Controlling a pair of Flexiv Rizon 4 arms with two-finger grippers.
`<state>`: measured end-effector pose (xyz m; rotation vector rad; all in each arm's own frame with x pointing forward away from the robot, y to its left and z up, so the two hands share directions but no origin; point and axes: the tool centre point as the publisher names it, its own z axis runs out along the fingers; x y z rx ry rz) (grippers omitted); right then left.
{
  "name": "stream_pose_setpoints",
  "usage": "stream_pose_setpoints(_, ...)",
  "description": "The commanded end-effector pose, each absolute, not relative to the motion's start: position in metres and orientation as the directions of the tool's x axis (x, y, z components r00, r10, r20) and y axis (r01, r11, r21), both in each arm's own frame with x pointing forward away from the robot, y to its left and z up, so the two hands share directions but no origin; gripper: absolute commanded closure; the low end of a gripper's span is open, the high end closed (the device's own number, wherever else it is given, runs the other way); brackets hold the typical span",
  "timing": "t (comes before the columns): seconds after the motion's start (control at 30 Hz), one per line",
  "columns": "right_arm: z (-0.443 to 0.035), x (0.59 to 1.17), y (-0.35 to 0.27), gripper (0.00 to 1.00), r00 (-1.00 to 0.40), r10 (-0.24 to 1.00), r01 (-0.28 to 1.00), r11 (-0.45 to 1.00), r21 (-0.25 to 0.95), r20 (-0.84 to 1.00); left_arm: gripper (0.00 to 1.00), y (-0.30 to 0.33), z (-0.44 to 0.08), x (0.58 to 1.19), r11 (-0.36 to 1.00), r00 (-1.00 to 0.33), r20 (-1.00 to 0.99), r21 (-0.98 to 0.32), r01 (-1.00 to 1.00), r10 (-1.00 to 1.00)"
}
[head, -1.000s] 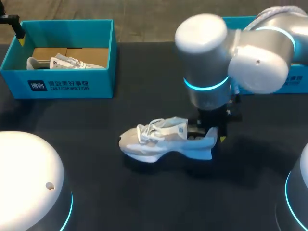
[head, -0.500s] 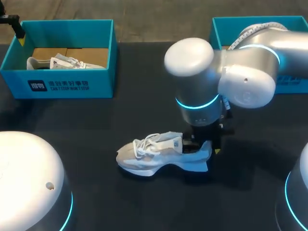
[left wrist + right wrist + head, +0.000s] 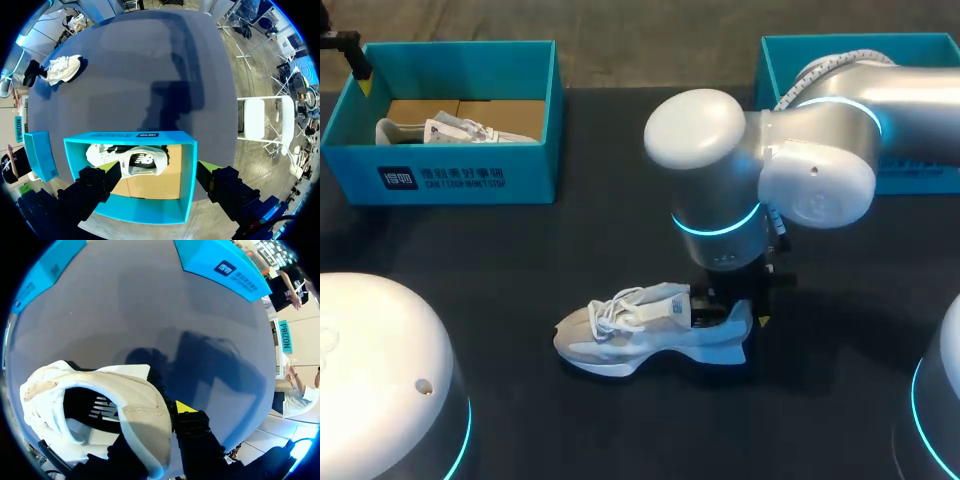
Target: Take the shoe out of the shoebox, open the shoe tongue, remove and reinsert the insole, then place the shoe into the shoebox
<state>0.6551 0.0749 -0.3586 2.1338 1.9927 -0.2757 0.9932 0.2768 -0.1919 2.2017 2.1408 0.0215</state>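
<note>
At the far left of the black table [image 3: 520,250], an open teal cardboard shoebox [image 3: 450,180] is set, and a white lace-up sneaker [image 3: 455,130] is seen lying inside it, along the box's length and against the wall nearest the robot. The left gripper [image 3: 157,172] is held above this box; its black fingers [image 3: 95,187] are spread wide, one towards each end of the box, and nothing is touched by either of them. Towards the middle of the table, well apart from that box, a pale grey and white running shoe [image 3: 640,330] is found upright on its sole. Its long axis is laid across the table from left to right, with the toe pointed towards the robot's left and the heel towards the robot's right; the laces and the raised tongue are turned upward. The shoe is held at its heel end by the right gripper [image 3: 725,300], which is brought straight down onto it from the arm entering at the right. In the right wrist view the padded heel collar is pinched between the two fingers, one yellow-tipped finger [image 3: 185,407] being pressed against the outside of the heel and the other reaching inside the shoe opening. At the far right, a second teal cardboard shoebox [image 3: 775,60] is partly covered by the right arm, so its contents cannot be told.
</note>
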Motion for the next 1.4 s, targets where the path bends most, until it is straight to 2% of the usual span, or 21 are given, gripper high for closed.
stream_pose_setpoints(0.03, -0.362, 0.653, 0.08, 1.0, 0.067, 0.96, 0.998, -0.062, 0.027, -0.274, 0.0, 0.277, -0.192, 0.992, -0.027, 0.029, -0.037, 0.063, 0.998, 0.999)
stream_pose_setpoints(1.07, -0.396, 0.648, 0.076, 1.0, 0.067, 0.975, 0.997, -0.06, 0.041, -0.209, 0.0, 0.277, -0.192, 0.992, -0.027, 0.029, -0.037, 0.063, 0.998, 0.999)
stream_pose_setpoints(1.1, -0.396, 0.648, 0.076, 0.91, 0.068, 0.976, 0.997, -0.06, 0.041, -0.208, 0.0, 0.277, -0.192, 0.992, -0.027, 0.029, -0.037, 0.063, 0.998, 0.999)
stream_pose_setpoints(1.13, -0.395, 0.649, 0.075, 0.62, 0.067, 0.976, 0.997, -0.06, 0.04, -0.206, 0.0, 0.277, -0.192, 0.992, -0.027, 0.029, -0.037, 0.063, 0.998, 0.999)
stream_pose_setpoints(1.17, -0.395, 0.649, 0.075, 0.09, 0.069, 0.977, 0.997, -0.062, 0.04, -0.202, 0.0, 0.277, -0.192, 0.992, -0.027, 0.029, -0.037, 0.063, 0.998, 0.999)
stream_pose_setpoints(1.2, -0.394, 0.649, 0.075, 0.0, 0.07, 0.977, 0.997, -0.063, 0.04, -0.2, 0.0, 0.277, -0.192, 0.992, -0.027, 0.029, -0.037, 0.063, 0.998, 0.999)
stream_pose_setpoints(1.4, -0.381, 0.648, 0.074, 0.0, 0.081, 0.98, 0.997, -0.076, 0.031, -0.184, 0.0, 0.277, -0.192, 0.992, -0.027, 0.029, -0.037, 0.063, 0.998, 0.999)
